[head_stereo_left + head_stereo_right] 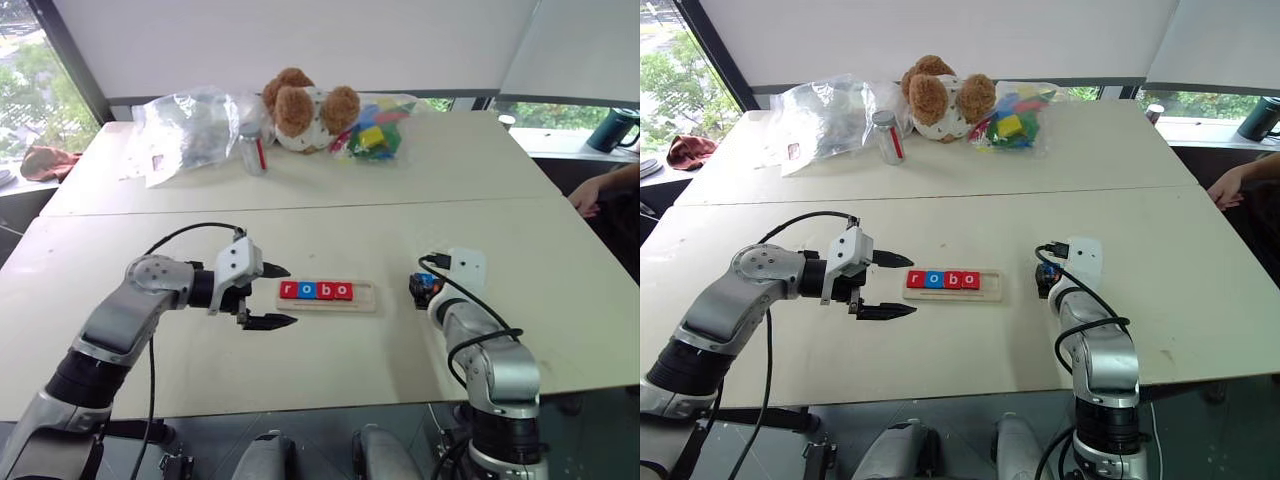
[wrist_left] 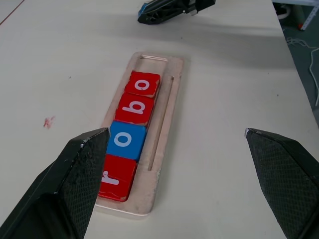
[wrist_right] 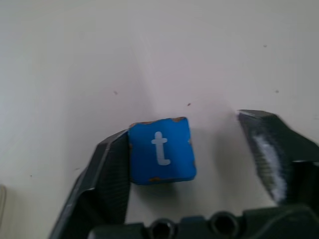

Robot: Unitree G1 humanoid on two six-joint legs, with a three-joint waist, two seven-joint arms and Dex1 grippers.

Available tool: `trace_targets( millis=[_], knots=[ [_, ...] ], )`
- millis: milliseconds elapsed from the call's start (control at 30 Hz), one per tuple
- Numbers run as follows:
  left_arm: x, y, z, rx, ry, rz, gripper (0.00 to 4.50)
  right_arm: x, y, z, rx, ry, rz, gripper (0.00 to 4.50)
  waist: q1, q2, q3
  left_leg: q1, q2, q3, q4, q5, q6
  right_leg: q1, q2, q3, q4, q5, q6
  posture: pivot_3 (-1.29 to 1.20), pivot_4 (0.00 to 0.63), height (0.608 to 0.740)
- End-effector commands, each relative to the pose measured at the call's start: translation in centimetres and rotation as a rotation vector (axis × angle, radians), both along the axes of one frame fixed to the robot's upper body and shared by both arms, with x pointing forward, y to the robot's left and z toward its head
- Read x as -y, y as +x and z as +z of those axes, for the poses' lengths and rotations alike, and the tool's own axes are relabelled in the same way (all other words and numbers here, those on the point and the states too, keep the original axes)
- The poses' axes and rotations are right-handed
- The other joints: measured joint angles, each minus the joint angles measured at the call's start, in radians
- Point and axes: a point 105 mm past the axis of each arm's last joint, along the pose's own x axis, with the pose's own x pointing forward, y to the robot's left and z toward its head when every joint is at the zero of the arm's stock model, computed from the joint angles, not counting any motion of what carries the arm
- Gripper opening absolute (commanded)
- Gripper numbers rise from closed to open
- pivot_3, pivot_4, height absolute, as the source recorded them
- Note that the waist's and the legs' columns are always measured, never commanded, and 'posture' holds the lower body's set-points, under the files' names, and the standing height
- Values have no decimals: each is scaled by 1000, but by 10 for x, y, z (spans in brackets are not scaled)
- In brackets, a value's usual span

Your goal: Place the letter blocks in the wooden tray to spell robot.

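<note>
Tray [image 2: 168,104] reads "robo" — blue "t" tile [image 3: 161,150] outside.

Pale-wood tray [image 2: 168,107] held red, blue, red, red letter blocks [image 2: 131,132] with white letters. A blue "t" block [image 3: 161,150] sat on the off-white counter [image 1: 330,170]; end effector fingers [image 2: 75,179] were black.

The pale table [image 1: 330,190] carries the tray [image 1: 364,298] near its front middle. Far behind the tray lie a clear bag [image 1: 190,130], a jar [image 1: 253,150], a teddy [image 1: 305,108] and bagged toy blocks [image 1: 375,130]. A rag [image 1: 48,162] lies far to the tray's left.
</note>
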Motion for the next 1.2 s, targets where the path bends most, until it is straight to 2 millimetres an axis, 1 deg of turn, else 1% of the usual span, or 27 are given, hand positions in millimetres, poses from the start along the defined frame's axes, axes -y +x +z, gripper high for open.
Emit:
trace_targets(
  millis=[33, 67, 100, 133, 167, 233, 267, 333, 433, 567, 767, 867, 967, 1067, 1133, 1200],
  knots=[
    [-1, 0, 11, 43, -8, -3, 4500, -6, 2, 20, 71, 10, 82, 4426, 0, 0, 0, 0, 0, 0, 0, 0, 0, 0, 0, 0, 0, 0, 0, 0, 150, 740],
    [-3, 0, 13, 42, -14, 1, 4500, -6, 6, 31, 109, -3, 138, 4426, 1, 0, 0, 0, 0, 0, 0, 0, 0, 0, 0, 0, 0, 0, 0, 0, 150, 740],
    [-3, 0, 16, 39, -28, 6, 4500, -7, 11, 43, 150, -15, 231, 4426, 1, 1, 1, 0, 0, 0, 0, 0, 0, 0, 0, 0, 0, 0, 0, 0, 150, 740],
    [-4, 0, 19, 32, -47, 12, 4500, -8, 14, 56, 185, -56, 368, 4426, 1, 2, 1, 0, 0, 0, 0, 0, 0, 0, 0, 0, 0, 0, 0, 0, 150, 740],
    [-5, 0, 21, 25, -61, 17, 4500, -9, 15, 63, 201, -95, 485, 4426, 2, 2, 2, 0, 0, 1, 0, 0, 0, 0, 0, -1, -1, 0, 0, 0, 150, 740],
    [-8, 0, 23, 13, -75, 28, 4500, -1, 10, 66, 189, -194, 706, 4426, 8, 2, 2, 0, -1, 1, 1, -1, 2, 1, 0, -2, -2, 0, 0, 0, 150, 740],
    [-11, 0, 24, 5, -83, 35, 4500, 6, 7, 65, 172, -211, 794, 4426, 9, 0, 1, 0, -1, 0, 1, -1, 3, 3, 1, -3, -4, 0, 0, 0, 150, 740],
    [-16, 3, 29, -8, -111, 57, 4500, 26, 4, 56, 116, -260, 945, 4426, 8, -1, 1, 0, 1, -2, 0, -2, 4, 5, 2, -5, -6, 0, 0, 0, 150, 740],
    [-22, 6, 30, -15, -107, 77, 4500, 41, 6, 40, 28, -340, 1070, 4426, 5, -1, 2, 0, 1, 0, 0, -2, 4, 5, 2, -4, -6, 0, 0, 0, 150, 740],
    [-28, 8, 29, -12, -80, 94, 4500, 44, 14, 29, -32, -311, 1191, 4426, -6, 0, 2, 1, 1, 2, 1, -2, 4, 4, 1, -1, -4, 0, 0, 0, 150, 740],
    [-31, 6, 28, -15, -73, 115, 4500, 48, 30, 20, -59, -294, 1221, 4426, 6, 0, 2, 1, 1, 1, 1, -2, 3, 3, -1, -1, -4, 0, 0, 0, 150, 740],
    [-34, 4, 26, -16, -64, 127, 4500, 47, 31, 16, -77, -285, 1244, 4426, 8, 0, 2, 0, 1, 1, 1, -1, 2, 3, -2, -1, -4, 0, 0, 0, 150, 740],
    [-36, 3, 25, -17, -58, 138, 4500, 46, 29, 12, -90, -285, 1277, 3637, 6, 0, 2, 0, 1, 1, 1, -1, 1, 3, -2, -1, -4, 0, 0, 0, 150, 740],
    [-36, 2, 24, -16, -57, 142, 4500, 46, 28, 12, -92, -287, 1296, 2073, 6, 0, 2, 0, 1, 1, 1, -1, 1, 3, -2, -1, -4, 0, 0, 0, 150, 740],
    [-35, 2, 23, -15, -56, 144, 4500, 45, 29, 13, -86, -292, 1301, 1148, 6, 0, 2, 0, 1, 1, 1, -1, 1, 3, -2, -1, -4, 0, 0, 0, 150, 740],
    [-36, 3, 22, -14, -50, 146, 4500, 38, 31, 21, -61, -281, 1316, 1150, 6, 0, 2, 0, 1, 1, 1, -1, 1, 3, -2, -1, -4, 0, 0, 0, 150, 740]
  ],
)
